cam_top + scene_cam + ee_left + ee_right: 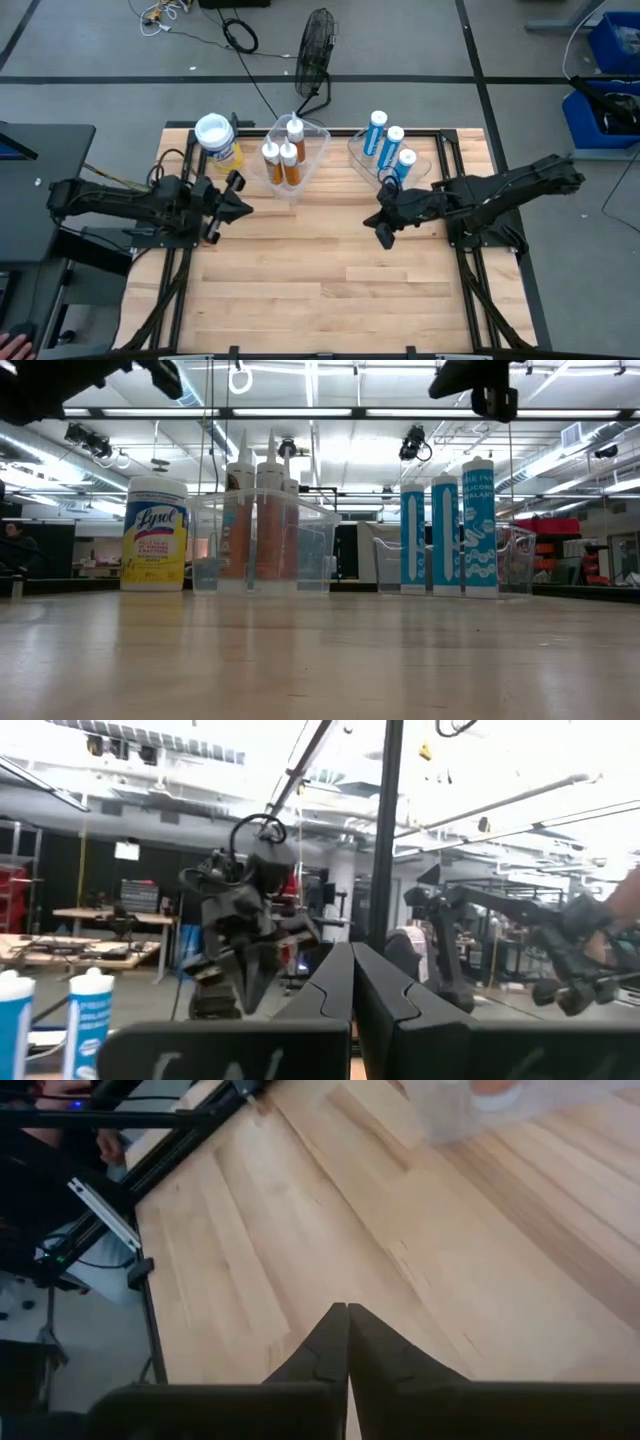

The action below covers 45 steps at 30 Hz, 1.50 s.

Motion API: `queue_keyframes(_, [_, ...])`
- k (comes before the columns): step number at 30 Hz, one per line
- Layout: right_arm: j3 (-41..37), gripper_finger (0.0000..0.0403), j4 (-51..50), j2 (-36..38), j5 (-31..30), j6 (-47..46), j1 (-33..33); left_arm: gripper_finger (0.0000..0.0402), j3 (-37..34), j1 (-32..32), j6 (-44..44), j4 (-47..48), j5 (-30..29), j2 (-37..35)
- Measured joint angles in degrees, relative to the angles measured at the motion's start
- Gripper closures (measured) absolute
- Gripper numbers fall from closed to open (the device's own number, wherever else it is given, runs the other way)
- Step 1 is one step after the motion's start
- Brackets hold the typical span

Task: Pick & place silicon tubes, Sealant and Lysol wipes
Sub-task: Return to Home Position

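The short, fat yellow Lysol wipes canister with the round white lid [216, 138] stands upright on the wooden tabletop [320, 290], long axis vertical and lid up. It is just beside the left wall of the left transparent plastic bin [318, 140], outside it and apart from it by a slim gap in the low view. Inside that bin three orange sealant tubes [282, 158] stand nozzle-up.

The left gripper [240, 205] hangs above the tabletop off the bin's near left corner, on the same side of the bin as the canister. Its jaws are pressed together and hold nothing. From these jaws the canister lies toward the tabletop's far edge, with nothing between the two.

The right gripper [375, 220] hangs off the bin's near right side, its jaws likewise closed and empty. The bin stands between it and the canister.

Farther right of the bin, a second transparent bin [358, 150] holds three blue silicone tubes [390, 145].

The left arm is plainly the nearer one. I judge that a grasp on the canister would call for widely opened jaws closing level across its round body.
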<state>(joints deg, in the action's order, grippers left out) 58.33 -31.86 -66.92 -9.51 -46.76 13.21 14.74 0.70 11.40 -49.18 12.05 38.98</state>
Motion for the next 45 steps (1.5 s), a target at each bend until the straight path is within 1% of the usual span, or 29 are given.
queue_keyframes(5, [0.00, 0.0398, 3.43, -1.24, -0.03, 1.26, -0.02, 0.0399, -3.75, -0.89, 1.45, 0.16, 0.00, -3.80])
queue_keyframes(12, [0.00, 0.0400, 4.09, -1.18, -0.08, 2.19, -0.02, 0.0399, -7.98, -0.92, 2.88, -0.19, -0.20, -8.04])
queue_keyframes(23, [0.00, 0.0401, 3.98, -1.18, -0.12, 1.79, -0.04, 0.0399, -11.98, -0.93, 2.95, -0.38, -0.28, -11.39])
queue_keyframes(27, [0.00, 0.0401, 4.04, -1.18, 0.01, -0.72, -0.04, 0.0399, -13.90, -1.83, 3.67, -1.01, -0.35, -12.57])
queue_keyframes(32, [0.00, 0.0401, 5.32, -1.18, 1.19, -0.66, -0.04, 0.0399, -14.23, -3.12, 4.65, -1.38, -0.17, -13.74])
queue_keyframes(41, [0.02, 0.0401, 6.06, -1.15, 1.43, -0.74, -0.04, 0.0399, -14.23, -3.15, 5.29, -1.07, 0.94, -14.89])
queue_keyframes(45, [0.02, 0.0401, 6.06, -1.15, 1.42, -0.74, -0.04, 0.0399, -14.25, -3.15, 5.60, -1.23, 0.94, -17.15])
